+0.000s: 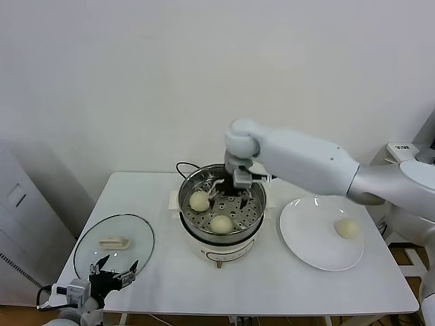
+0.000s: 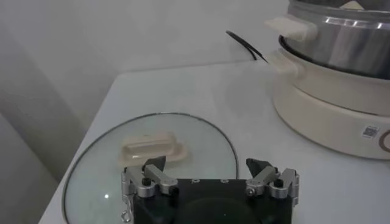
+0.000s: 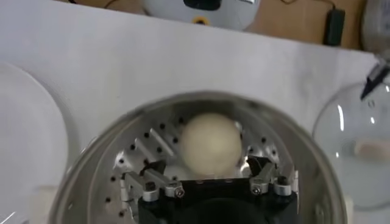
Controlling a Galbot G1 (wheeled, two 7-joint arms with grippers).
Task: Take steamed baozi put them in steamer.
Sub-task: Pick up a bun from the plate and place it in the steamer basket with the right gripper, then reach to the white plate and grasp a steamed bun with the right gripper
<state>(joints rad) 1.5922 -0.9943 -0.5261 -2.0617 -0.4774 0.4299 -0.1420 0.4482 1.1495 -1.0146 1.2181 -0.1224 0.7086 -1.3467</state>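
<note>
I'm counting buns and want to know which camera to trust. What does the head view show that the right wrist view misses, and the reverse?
Only the head view shows the bun on the plate, two more buns in the steamer, and the left gripper parked by the table's near left corner. Only the right wrist view shows the right gripper open just over a bun, and the steamer's holes up close. Both share the steamer, the plate and the glass lid.

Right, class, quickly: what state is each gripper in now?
Left gripper: open, empty, over the lid.
Right gripper: open, holding nothing, inside the steamer by a baozi.
</note>
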